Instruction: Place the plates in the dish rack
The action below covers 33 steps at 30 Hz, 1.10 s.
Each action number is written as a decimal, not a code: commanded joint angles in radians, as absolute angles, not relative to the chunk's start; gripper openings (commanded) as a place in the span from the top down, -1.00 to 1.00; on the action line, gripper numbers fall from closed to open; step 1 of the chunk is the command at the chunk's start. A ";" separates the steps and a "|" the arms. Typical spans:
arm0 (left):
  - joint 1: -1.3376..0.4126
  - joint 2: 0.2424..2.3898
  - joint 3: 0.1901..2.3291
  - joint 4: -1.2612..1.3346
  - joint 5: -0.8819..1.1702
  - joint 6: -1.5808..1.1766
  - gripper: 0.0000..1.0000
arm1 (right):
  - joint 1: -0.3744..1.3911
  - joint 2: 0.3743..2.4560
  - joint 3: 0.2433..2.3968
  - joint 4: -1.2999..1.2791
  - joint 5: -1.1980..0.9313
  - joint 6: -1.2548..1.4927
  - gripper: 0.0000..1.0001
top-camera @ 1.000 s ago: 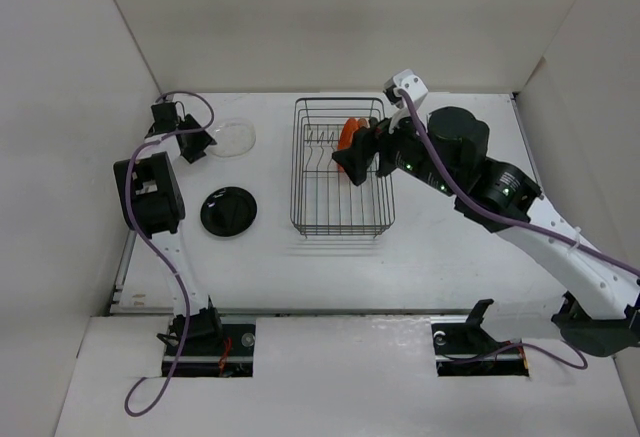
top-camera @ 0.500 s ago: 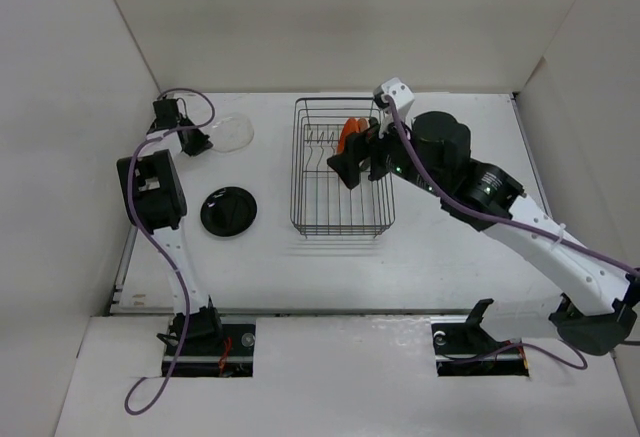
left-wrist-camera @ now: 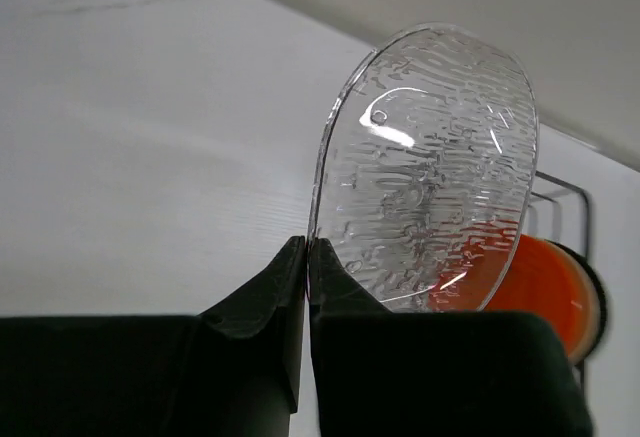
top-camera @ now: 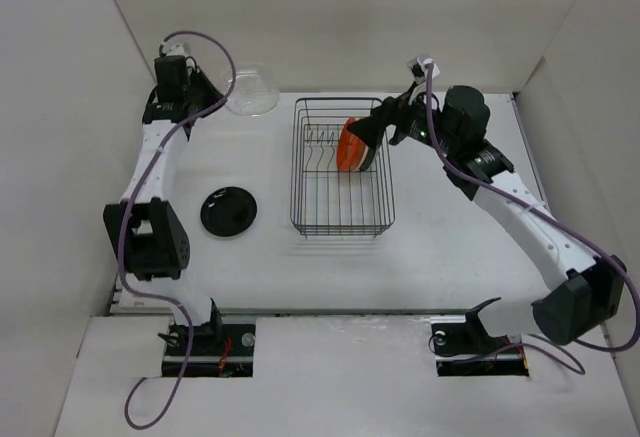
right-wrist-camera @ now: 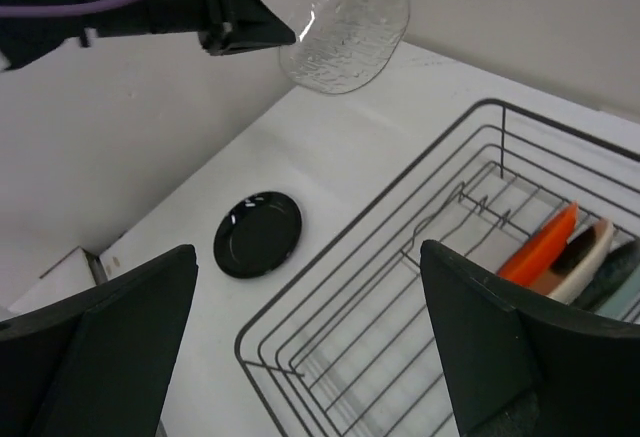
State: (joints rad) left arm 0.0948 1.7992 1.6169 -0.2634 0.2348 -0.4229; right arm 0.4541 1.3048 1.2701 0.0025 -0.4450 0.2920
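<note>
Overhead, shows the left gripper [top-camera: 222, 100] raised above the far left corner of the table [top-camera: 440, 237], pinching the clear glass plate [top-camera: 252, 93] by its rim. Places the dish rack [top-camera: 296, 172] near the middle of the far edge, with the orange plate [top-camera: 350, 145] upright at its far end and the right gripper [top-camera: 368, 142] just beside that plate. Sets the black plate [top-camera: 228, 210] flat on the table, left of the dish rack and well apart from it. Cannot tell from this view how the right fingers stand.

From the left wrist, confirms fingers [left-wrist-camera: 290, 277] pressed together on the lower edge of the clear glass plate [left-wrist-camera: 430, 172], held tilted and off the table. Shows the orange plate [left-wrist-camera: 545, 292] and part of the dish rack [left-wrist-camera: 585, 207] behind it.

From the right wrist, shows the right gripper [right-wrist-camera: 308, 257] with fingers [right-wrist-camera: 100, 347] spread wide and nothing between them, above the dish rack [right-wrist-camera: 500, 137]. Adds what the other views hide: next to the orange plate [right-wrist-camera: 545, 242], a cream plate [right-wrist-camera: 592, 242] with a dark smudge and a teal plate [right-wrist-camera: 622, 269], all three standing on edge among the prongs. Catches also the left gripper [right-wrist-camera: 285, 29] with the clear glass plate [right-wrist-camera: 345, 32] aloft, and the black plate [right-wrist-camera: 257, 234] below.
</note>
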 commanded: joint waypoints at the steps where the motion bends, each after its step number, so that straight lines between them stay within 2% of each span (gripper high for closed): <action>1: 0.005 1.617 1.621 -0.296 0.236 -0.377 1.00 | 0.439 1.383 1.383 0.167 -0.546 0.325 -0.93; 4: -0.087 1.494 1.574 -0.284 0.204 -0.387 1.00 | 0.428 1.472 1.472 0.167 -0.535 0.337 -0.93; 10: -0.224 1.421 1.574 -0.284 0.141 -0.387 1.00 | 0.419 1.580 1.571 0.167 -0.488 0.357 -0.91; 26: -0.275 1.345 1.480 -0.146 0.323 -0.425 1.00 | 0.446 1.755 1.678 0.167 -0.502 0.456 -0.78; 27: -0.275 1.345 1.461 -0.134 0.333 -0.425 1.00 | 0.456 1.755 1.678 0.167 -0.521 0.465 -0.71; 30: -0.275 1.345 1.448 -0.114 0.342 -0.436 1.00 | 0.466 1.776 1.715 0.176 -0.566 0.503 -0.30; 31: -0.275 1.345 1.448 -0.114 0.342 -0.436 1.00 | 0.466 1.776 1.715 0.199 -0.580 0.521 0.10; 33: -0.275 1.345 1.439 -0.104 0.342 -0.445 1.00 | 0.475 1.786 1.715 0.247 -0.601 0.578 0.61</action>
